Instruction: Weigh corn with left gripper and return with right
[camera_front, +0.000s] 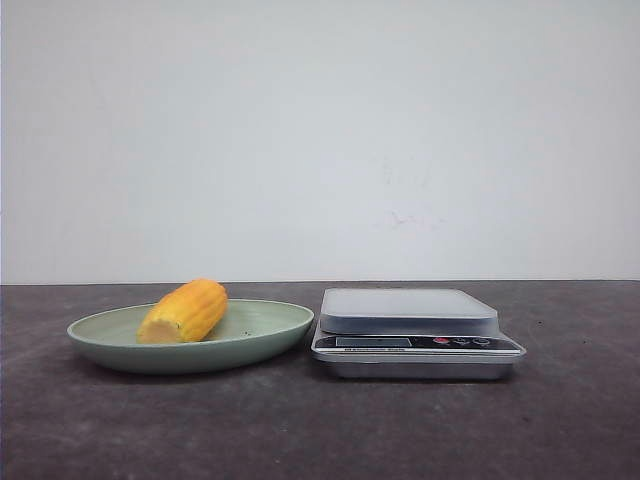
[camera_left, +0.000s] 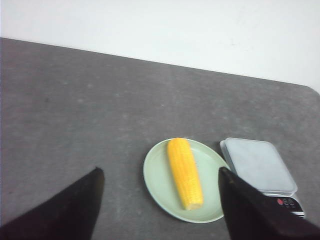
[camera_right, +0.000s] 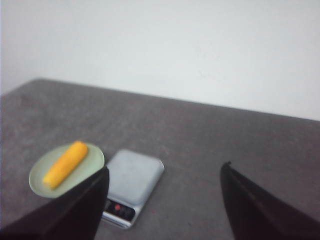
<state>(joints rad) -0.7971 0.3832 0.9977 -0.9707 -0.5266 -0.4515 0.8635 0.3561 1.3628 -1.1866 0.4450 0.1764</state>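
Observation:
The yellow-orange corn lies on a pale green plate, its paler cut end toward the camera. To the right of the plate stands a silver kitchen scale with nothing on its platform. The left wrist view looks down on the corn, the plate and the scale. My left gripper hangs open high above them, holding nothing. My right gripper is also open and empty, high up, with the corn and scale below. Neither gripper shows in the front view.
A dark grey table holds the plate and scale, with a white wall behind it. The table's far edge meets the wall.

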